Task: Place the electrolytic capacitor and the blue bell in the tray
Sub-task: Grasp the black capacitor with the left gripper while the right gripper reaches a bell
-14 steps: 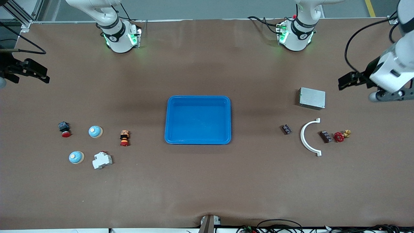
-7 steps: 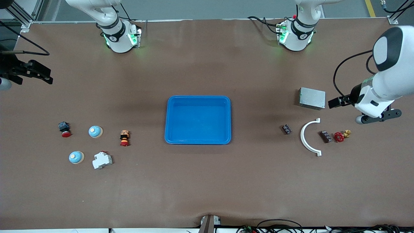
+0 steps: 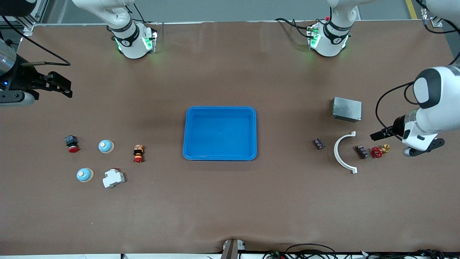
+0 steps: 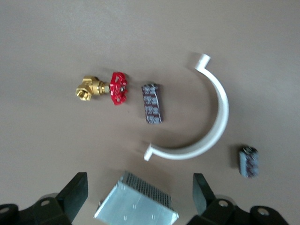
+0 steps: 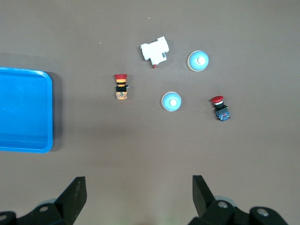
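**Front view: both grippers open, tray holds nothing**

Left gripper [image 4: 139,199] hangs with fingers apart beside the metal box [image 3: 346,109], near two electrolytic capacitors [image 3: 362,151] and a white curved clip [image 3: 342,153]. Right gripper [image 5: 139,197] is spread wide, above bare table near two blue bells [image 3: 106,146]. The tray [image 3: 220,157] sits mid-table.

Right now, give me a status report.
Left gripper open, beside silver box. Right gripper open, near table edge. Tray empty; capacitors, blue bells untouched. Nothing blocking.
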Available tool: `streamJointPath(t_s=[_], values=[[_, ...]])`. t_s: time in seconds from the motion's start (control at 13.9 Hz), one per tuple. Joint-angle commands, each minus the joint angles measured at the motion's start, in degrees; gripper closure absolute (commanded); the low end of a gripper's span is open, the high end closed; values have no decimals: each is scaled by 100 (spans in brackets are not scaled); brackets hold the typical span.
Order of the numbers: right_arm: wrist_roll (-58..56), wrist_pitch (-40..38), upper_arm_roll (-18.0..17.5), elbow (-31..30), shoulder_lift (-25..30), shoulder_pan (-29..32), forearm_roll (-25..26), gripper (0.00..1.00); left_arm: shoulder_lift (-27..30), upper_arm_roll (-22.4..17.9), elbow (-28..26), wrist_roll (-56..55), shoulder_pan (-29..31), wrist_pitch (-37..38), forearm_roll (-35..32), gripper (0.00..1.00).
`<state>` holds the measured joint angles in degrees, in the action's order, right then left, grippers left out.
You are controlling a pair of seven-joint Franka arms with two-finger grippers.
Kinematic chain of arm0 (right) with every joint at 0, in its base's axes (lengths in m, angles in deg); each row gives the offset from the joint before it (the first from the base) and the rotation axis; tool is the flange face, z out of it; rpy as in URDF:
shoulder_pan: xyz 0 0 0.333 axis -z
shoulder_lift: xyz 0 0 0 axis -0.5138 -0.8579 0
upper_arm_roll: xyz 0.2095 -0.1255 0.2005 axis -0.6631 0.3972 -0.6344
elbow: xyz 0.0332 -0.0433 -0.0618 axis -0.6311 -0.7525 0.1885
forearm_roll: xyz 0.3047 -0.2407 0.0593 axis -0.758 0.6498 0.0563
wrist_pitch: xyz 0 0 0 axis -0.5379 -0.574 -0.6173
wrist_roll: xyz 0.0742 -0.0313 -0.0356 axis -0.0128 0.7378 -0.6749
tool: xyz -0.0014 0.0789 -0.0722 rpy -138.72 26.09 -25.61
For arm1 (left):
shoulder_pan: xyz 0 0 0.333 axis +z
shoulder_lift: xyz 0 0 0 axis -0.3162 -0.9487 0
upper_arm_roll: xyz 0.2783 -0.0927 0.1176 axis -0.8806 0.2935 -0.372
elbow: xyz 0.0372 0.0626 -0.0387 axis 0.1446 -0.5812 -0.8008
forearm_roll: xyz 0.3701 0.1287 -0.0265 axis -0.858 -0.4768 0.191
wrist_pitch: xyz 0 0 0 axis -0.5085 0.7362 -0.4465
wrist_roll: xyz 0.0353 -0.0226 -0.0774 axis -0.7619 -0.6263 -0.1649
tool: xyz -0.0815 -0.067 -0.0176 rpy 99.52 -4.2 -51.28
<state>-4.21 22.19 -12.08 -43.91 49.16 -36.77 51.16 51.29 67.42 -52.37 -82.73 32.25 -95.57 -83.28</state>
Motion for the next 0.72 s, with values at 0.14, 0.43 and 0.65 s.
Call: streamJointPath(t_s=[0.14,0.43,0.65], values=[[-46,57,25,148,-415,-57,38,0,-615,56,30,-719,-64,-741,-12,15],[-257,137,42,157,-1206,5,63,0,-994,56,-171,-764,-64,-1496,-12,17],[-275,776,51,78,-1681,127,73,0,-1125,38,-435,-878,-90,-2078,-12,20]])
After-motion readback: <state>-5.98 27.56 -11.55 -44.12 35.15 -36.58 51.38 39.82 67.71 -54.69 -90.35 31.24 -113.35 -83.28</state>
